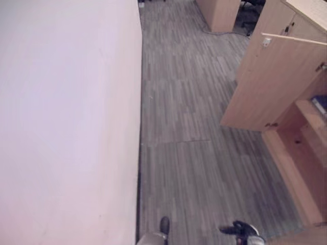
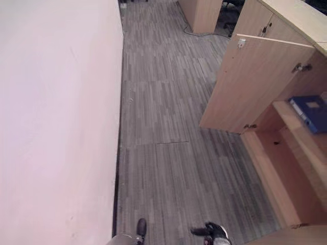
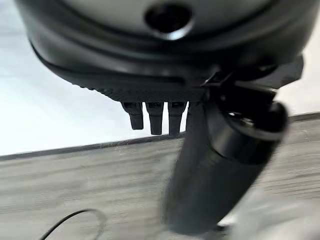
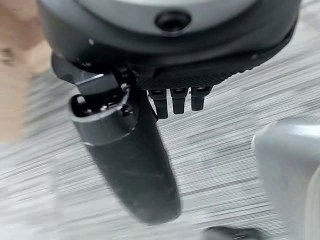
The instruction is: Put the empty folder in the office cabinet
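The cabinet (image 2: 255, 87) stands at the right side of the head views, with its door (image 2: 245, 81) swung open toward the carpet floor (image 2: 168, 127). Inside, a blue folder (image 2: 310, 113) lies on a shelf (image 2: 294, 122), near the shelf's front edge. The lower compartment below the shelf shows bare wood. A white wall (image 2: 56, 117) runs along the left side of the floor.

The left robot hand (image 3: 210, 165) hangs low by the wall. Its fingers (image 3: 155, 117) are open and show as short stubs under the palm, the thumb stands out beside them, and it holds nothing. The right robot hand (image 4: 130, 165) hangs above the carpet, near the cabinet. Its fingers (image 4: 177, 100) are also open, and nothing is between them and the thumb.
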